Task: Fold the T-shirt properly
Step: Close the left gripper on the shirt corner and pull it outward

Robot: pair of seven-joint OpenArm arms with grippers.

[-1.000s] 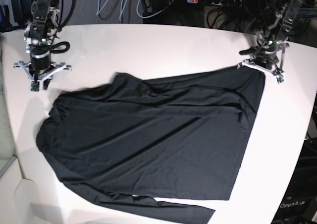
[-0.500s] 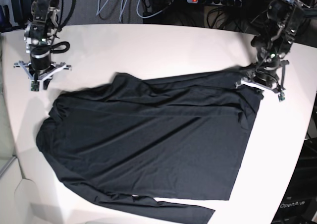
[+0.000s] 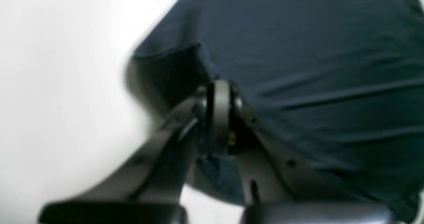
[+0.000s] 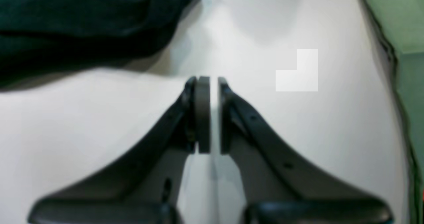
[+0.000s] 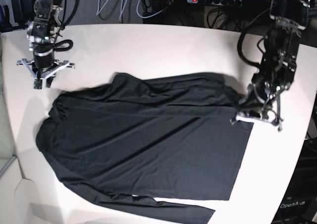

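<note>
Left wrist view: jaws of left gripper clamped on T-shirt corner, fabric pinched between pads, probably so that side can get pulled inward for first fold. Right gripper jaws closed on nothing, parked over bare surface just beside bunched shoulder edge. Shirt otherwise spread mostly flat, sleeve trailing off near edge.
</note>
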